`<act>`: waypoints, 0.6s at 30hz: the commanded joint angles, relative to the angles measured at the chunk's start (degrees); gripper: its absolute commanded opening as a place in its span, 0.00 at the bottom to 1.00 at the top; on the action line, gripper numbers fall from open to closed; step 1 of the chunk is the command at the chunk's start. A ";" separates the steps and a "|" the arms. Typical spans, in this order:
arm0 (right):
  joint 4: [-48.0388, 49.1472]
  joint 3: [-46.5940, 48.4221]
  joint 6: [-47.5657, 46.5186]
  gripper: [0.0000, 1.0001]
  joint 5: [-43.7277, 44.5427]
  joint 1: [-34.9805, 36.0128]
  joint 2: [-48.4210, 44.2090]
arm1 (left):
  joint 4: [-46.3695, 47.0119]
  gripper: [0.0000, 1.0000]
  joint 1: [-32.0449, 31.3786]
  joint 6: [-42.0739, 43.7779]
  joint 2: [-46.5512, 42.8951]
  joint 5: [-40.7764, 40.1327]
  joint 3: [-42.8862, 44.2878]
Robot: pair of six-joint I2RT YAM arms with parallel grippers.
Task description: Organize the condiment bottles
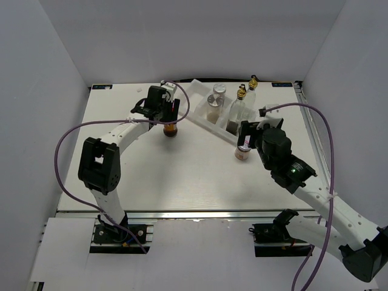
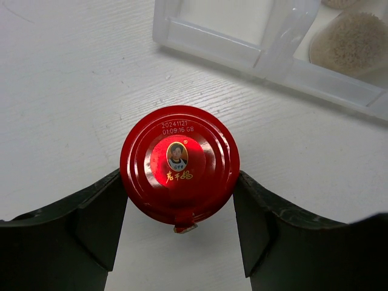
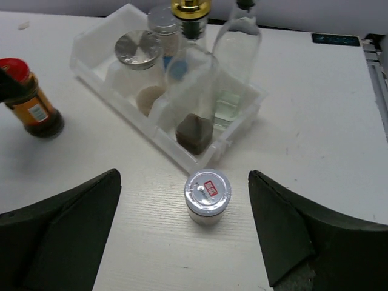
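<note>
My left gripper (image 1: 169, 117) is shut on the red-lidded dark jar (image 1: 171, 129), with a finger against each side below the red lid (image 2: 179, 162). The jar is upright a little above the table, just left of the white tray (image 1: 197, 97). My right gripper (image 3: 183, 182) is open wide. The short silver-lidded jar (image 3: 207, 193) stands between its fingers, touching neither, just in front of the tray's near end. Two silver-capped shakers (image 3: 138, 48) and two tall glass bottles with gold spouts (image 3: 193, 91) stand in the tray.
The tray (image 3: 91, 63) lies diagonally across the back middle of the table, and its left compartment (image 2: 212, 18) holds nothing. White walls enclose the table on three sides. A black strip (image 3: 336, 39) lies at the far right edge.
</note>
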 commanded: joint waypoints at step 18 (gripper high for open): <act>8.04 -7.16 3.57 0.89 14.63 -2.09 -8.75 | 6.05 0.00 -0.15 0.57 2.77 2.59 20.59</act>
